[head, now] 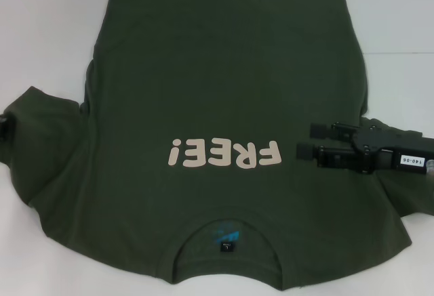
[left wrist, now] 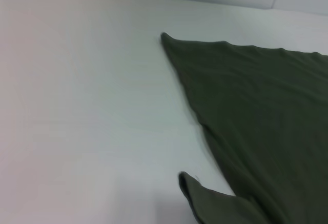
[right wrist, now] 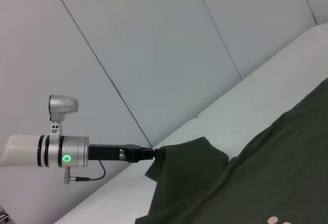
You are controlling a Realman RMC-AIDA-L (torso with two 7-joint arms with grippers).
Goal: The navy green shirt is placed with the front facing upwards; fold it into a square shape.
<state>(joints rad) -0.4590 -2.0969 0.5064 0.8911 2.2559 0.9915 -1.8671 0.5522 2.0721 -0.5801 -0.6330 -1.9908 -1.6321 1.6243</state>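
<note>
Folding is barely getting under way, judging by how the navy green shirt (head: 224, 99) is lying: it is spreading nearly flat across the white table (head: 41, 32), front up, with the cream "FREE" lettering (head: 224, 154) showing and the collar (head: 227, 238) sitting at the edge nearest the robot. Neither side panel nor the hem is turned over yet, so the whole fold into a square is remaining to be done.

The right gripper (head: 305, 141) is hovering over the shirt's right side, just beside the lettering, its two fingers lying parallel with a wide gap and gripping nothing that can be seen. The left gripper (right wrist: 156, 154) is meeting the edge of the left sleeve (head: 30, 116) at the far left; the right wrist view is showing the sleeve bunching and lifting at its tip, which suggests a pinch on the fabric, though its fingers are not showing clearly. The sleeve folds are probably coming first.
</note>
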